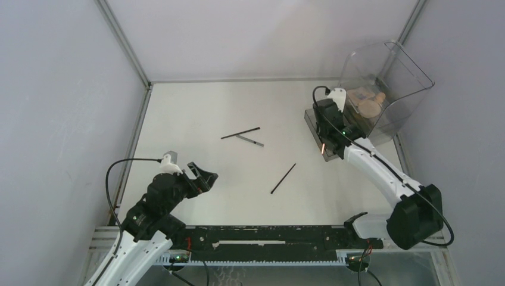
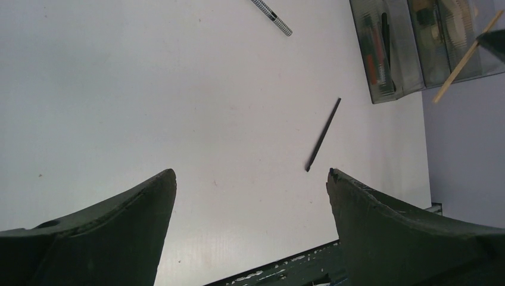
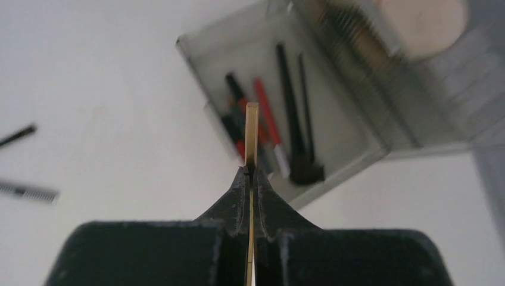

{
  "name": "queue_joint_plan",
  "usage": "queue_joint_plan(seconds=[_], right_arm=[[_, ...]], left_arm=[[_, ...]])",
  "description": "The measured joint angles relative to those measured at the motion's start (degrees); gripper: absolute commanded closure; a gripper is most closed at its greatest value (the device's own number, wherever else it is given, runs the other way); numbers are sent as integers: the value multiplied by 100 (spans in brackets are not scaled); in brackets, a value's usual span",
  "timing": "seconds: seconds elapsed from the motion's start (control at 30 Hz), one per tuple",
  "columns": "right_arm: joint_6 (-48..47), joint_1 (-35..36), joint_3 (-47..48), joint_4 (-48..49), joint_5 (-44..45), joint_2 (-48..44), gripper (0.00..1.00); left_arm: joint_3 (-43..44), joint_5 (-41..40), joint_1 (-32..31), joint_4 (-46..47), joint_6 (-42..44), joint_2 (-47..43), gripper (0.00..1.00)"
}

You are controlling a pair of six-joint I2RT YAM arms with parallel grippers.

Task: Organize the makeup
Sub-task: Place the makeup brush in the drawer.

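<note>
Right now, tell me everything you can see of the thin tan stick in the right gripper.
The tan stick is thin, straight and plain, wood-like or golden in colour, with a square-cut far end. The right gripper is shut on it, its fingers pinching both sides, and the stick pokes out past their tips. It is held in the air, apparently over the open drawer where red and black pencils lie, touching nothing else that shows.

**Makeup: 3 pencils loose, 1 held**

Tan pencil (image 3: 252, 128) pinched in right gripper (image 3: 252, 174), at organizer (image 1: 411, 77) drawer (image 3: 238, 53) w/ red + black sticks (image 3: 280, 128) inside. Left of organizer: black pencil (image 1: 240, 133) touching patterned grey one (image 1: 251, 141). 2nd black pencil (image 1: 283, 179) lies apart. Beige compact (image 1: 373, 106) inside organizer.
</note>
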Motion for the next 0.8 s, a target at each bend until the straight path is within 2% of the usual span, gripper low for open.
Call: queue_joint_plan(seconds=[0.1, 0.13, 0.2, 0.23, 0.27, 0.37, 0.53, 0.63, 0.8], right_arm=[[-671, -254, 326, 560, 431, 533, 100], [-855, -317, 348, 741, 538, 719, 94], [-1405, -483, 350, 1294, 844, 1421, 52], [-1421, -525, 350, 1309, 850, 1447, 42], [-1552, -605, 350, 1436, 901, 1703, 39], [-1740, -737, 363, 1499, 944, 2166, 39], [-1436, -614, 369, 1246, 785, 1893, 45], [-911, -245, 367, 951, 483, 1436, 45], [656, 951, 225, 444, 105, 931, 42]], left_arm=[[0, 0, 0, 4, 0, 68, 0], [0, 0, 0, 7, -2, 83, 0], [0, 2, 0, 13, -2, 101, 0], [0, 2, 0, 13, -2, 98, 0], [0, 0, 0, 13, -2, 92, 0], [0, -4, 0, -7, -2, 24, 0], [0, -2, 0, -7, -2, -44, 0], [0, 0, 0, 17, -2, 28, 0], [0, 22, 0, 127, -2, 149, 0]])
